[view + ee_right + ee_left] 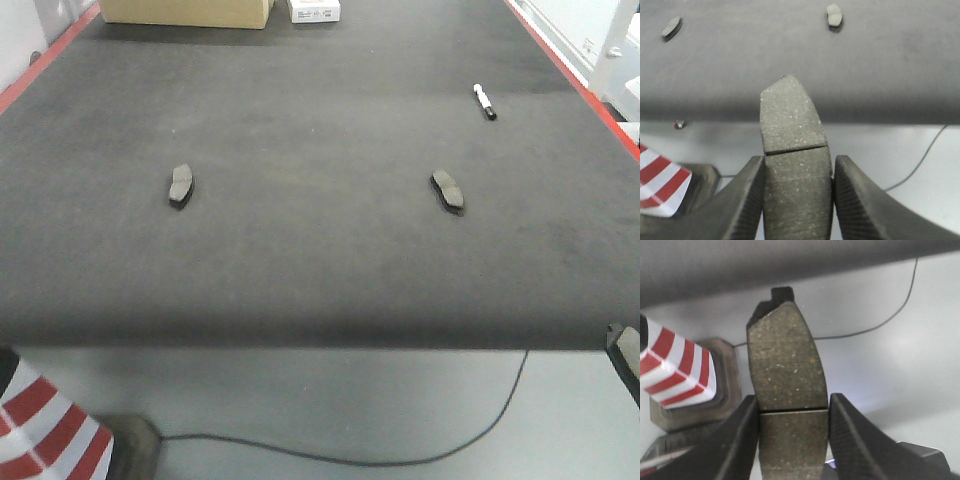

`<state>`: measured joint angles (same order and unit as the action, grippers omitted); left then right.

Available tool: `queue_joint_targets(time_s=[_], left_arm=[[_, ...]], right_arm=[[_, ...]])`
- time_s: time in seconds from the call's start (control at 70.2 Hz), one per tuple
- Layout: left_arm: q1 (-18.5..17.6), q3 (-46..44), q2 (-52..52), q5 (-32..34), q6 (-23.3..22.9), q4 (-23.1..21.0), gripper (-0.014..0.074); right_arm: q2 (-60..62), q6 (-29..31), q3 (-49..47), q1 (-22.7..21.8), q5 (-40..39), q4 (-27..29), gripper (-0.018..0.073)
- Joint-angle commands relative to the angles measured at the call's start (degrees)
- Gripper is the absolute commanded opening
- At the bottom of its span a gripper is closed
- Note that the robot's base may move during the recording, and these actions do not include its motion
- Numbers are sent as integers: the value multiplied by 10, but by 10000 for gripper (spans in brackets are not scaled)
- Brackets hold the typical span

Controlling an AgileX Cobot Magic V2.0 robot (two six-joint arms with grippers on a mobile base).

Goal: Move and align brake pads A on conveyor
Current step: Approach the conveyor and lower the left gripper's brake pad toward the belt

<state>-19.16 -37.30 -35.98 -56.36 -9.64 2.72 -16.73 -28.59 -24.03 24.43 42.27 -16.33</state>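
Left claw (792,412) is closed on a pad (785,375), one finger on each long edge near the groove; the pad sticks out forward over the grey floor (890,340), in front of the belt edge. Right claw (797,172) grips a second pad (790,125) in the same way, and this pad's tip reaches the near edge of the conveyor (320,120).

Two more pads lie flat on the conveyor: one on the left (181,186), one on the right (448,191), well apart from each other and both some way back from the near edge. Between them the belt has wide free room. Red strips (575,70) run along both sides of the belt.

A black and white marker (485,101) lies farther back on the right side. At the far end stand a cardboard box (185,12) and a small white box (314,10); the print on the white box is too small to read.

On the floor near the left, a red and white striped post (677,367) stands on a dark base (722,385), and a thin black cable (400,455) curves across the floor. In the front view only a bit of the pad held by the right claw shows at the right edge, low down.
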Motion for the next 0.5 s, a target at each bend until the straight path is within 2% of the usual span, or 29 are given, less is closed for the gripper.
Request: queue_joint_targets(time_s=[0.0, 0.484], left_arm=[[-4, -17, -2, 37, -6, 1, -6], [-4, -17, -2, 37, -6, 1, -6]], right_arm=[[-4, 4, -16, -3, -51, -15, 39], [-4, 4, -16, -3, -51, -15, 39]])
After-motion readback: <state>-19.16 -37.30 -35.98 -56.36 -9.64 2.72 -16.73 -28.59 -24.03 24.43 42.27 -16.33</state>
